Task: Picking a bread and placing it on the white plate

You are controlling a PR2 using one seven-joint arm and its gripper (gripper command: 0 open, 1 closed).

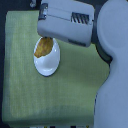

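Note:
The white plate lies on a green cloth, left of centre in the exterior view. The golden-orange bread rests on the plate's upper left part, and its top end disappears under my arm. My gripper hangs directly over the bread's upper end, at the tip of a grey block. That block covers its fingers, so the frame shows neither how they stand nor whether they touch the bread.
The green cloth covers most of the table, with dark borders at the exterior view's left and top. My large white arm fills the exterior view's right side and hides the cloth there.

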